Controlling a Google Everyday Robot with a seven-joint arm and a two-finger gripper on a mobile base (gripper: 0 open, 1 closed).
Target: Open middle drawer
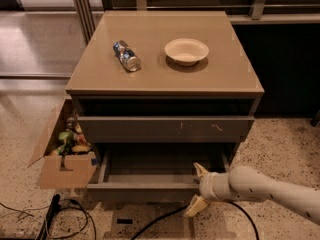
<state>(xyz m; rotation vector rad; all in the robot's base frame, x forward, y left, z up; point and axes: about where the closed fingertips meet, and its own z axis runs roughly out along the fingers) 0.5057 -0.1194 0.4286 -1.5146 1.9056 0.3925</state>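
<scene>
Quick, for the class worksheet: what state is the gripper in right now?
Gripper: open, fingers spread above and below the front panel of the pulled-out middle drawer, near its right end.

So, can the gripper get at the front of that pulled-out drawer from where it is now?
Probably yes. The gripper is at the right end of the middle drawer, at its front panel. It is open, with one finger above the panel's top edge and one below, and nothing blocks the way.
</scene>
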